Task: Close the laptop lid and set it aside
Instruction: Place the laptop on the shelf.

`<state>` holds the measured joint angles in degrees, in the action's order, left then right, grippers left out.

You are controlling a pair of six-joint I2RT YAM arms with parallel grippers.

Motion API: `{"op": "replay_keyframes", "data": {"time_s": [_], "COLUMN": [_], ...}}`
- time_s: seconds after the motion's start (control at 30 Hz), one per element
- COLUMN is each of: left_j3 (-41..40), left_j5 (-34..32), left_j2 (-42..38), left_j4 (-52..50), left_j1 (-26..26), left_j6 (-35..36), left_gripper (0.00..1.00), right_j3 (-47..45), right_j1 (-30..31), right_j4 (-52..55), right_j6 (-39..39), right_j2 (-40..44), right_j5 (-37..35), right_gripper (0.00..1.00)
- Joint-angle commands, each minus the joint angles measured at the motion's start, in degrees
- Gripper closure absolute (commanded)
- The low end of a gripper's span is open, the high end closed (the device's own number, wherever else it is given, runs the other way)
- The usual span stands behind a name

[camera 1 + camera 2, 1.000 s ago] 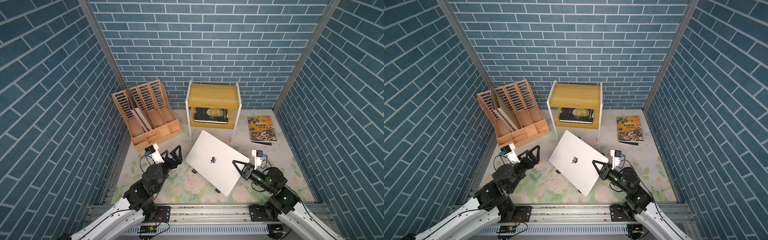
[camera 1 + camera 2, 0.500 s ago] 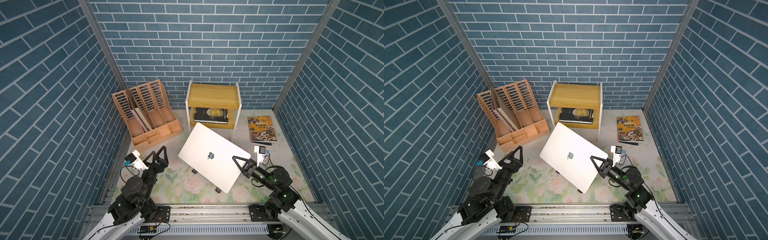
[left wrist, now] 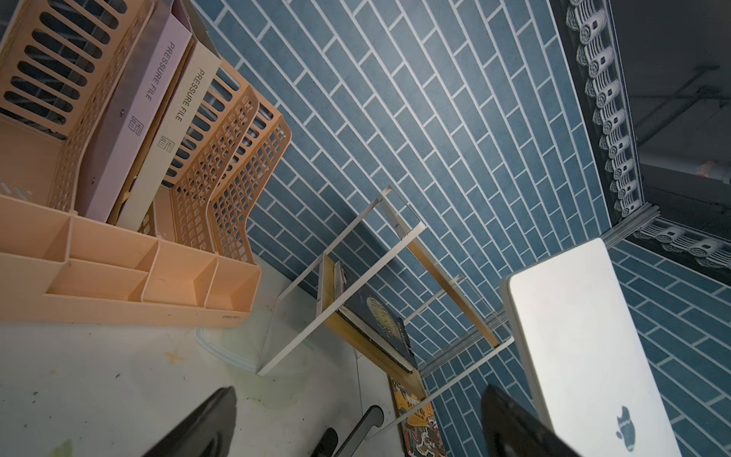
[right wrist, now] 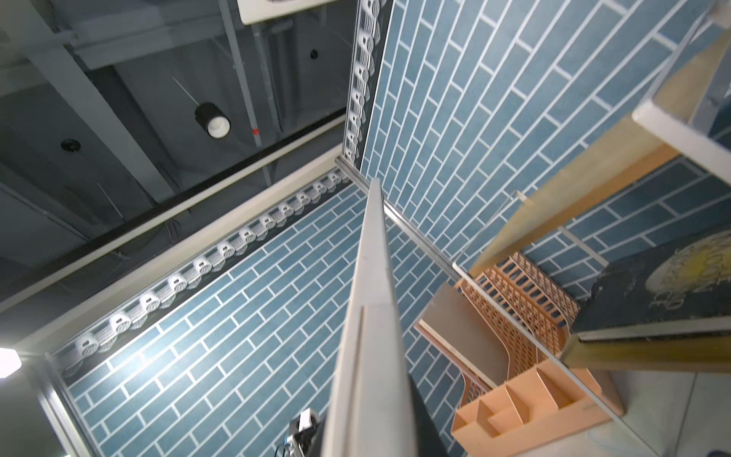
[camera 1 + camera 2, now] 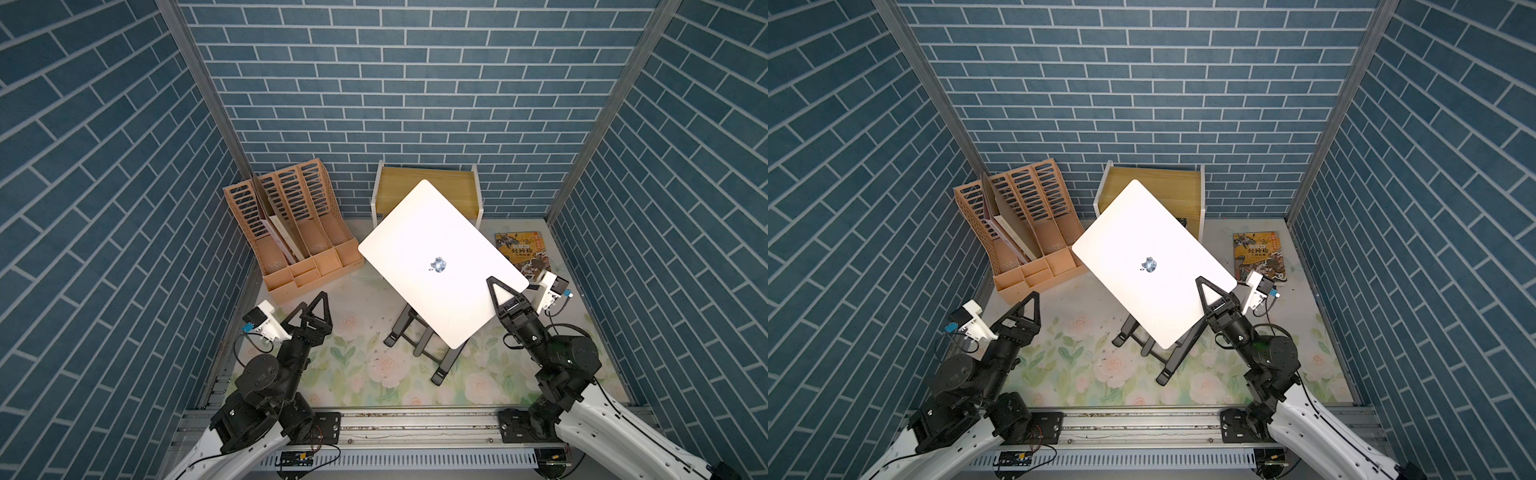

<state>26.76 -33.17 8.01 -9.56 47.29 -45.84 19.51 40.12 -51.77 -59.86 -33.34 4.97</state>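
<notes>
- Since a second ago the laptop (image 5: 440,266) has risen off the black folding stand (image 5: 419,345) and swung toward the back. It now hangs above and behind the stand, touching nothing but my gripper.
- Meanwhile my left gripper (image 5: 311,305) has backed away from the laptop's side. It sits well to the left of the stand, high over the floral mat (image 5: 365,365).
- The laptop lid (image 5: 407,232) lies flat on the base with the apple logo (image 5: 437,264) facing up. The right wrist view looks along the laptop (image 4: 374,316) edge-on and shows only a thin seam. I judge the closing done and the setting-aside under way.
- My right gripper (image 5: 498,291) is clamped on the laptop's near right corner. One finger lies on top of the lid and the other is hidden beneath.
- The right arm reaches up from the right of the stand with its wrist angled upward. The laptop sticks out from the grip, tilted, with its far end raised. In both top views that end overlaps the wooden shelf (image 5: 428,183) behind the stand.
- The left jaws stand wide apart and hold nothing. The left wrist view shows both dark fingers (image 3: 197,427) spread.
- A one-corner grip on such a wide slab may let it twist, so I want a slow carry to a landing spot away from the stand.
</notes>
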Motion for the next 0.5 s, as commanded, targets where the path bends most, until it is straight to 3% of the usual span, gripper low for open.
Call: {"op": "replay_keyframes", "data": {"time_s": [0.0, 0.23, 0.47], "left_j3": [0.9, 1.1, 0.8], "left_j5": [1.8, 2.3, 1.9], "left_j2": [1.3, 2.8, 3.6], "left_j4": [1.0, 2.2, 3.2], "left_j1": [0.3, 0.3, 0.3], "left_j6": [0.1, -0.1, -0.5], "left_gripper": [0.0, 0.0, 0.0], "right_j3": [5.3, 9.1, 14.9], "right_j1": [0.1, 1.4, 7.8], "right_j4": [-22.2, -31.4, -35.6], "right_j6": [-5.3, -7.7, -6.7], "right_j2": [-3.5, -14.7, -25.9], "right_j5": [-9.8, -19.1, -33.7], "right_gripper": [1.0, 1.0, 1.0]}}
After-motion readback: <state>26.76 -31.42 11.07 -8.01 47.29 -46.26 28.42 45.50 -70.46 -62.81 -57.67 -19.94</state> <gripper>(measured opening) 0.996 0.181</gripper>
